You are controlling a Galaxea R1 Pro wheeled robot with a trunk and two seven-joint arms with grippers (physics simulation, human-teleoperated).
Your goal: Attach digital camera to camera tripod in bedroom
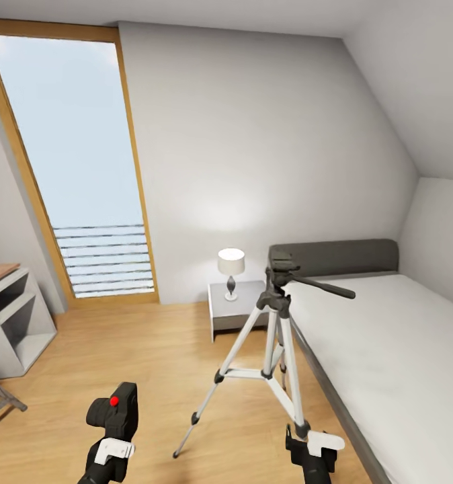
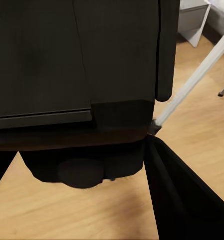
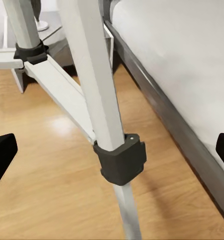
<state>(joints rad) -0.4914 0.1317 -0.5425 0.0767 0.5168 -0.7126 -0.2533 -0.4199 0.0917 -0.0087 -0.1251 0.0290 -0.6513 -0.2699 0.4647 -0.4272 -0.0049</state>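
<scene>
Small black boxy digital camera [image 1: 114, 411] pinched in left gripper [image 1: 112, 440], at 9 o'clock from silver-legged tripod [image 1: 275, 349].
Right gripper [image 1: 312, 449] spread wide around tripod's near leg beside grey bed [image 1: 381, 349].

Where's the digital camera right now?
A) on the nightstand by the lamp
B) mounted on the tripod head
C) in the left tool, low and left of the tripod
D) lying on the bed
C: the digital camera sits in the left tool, while the head of the camera tripod is bare.
</scene>
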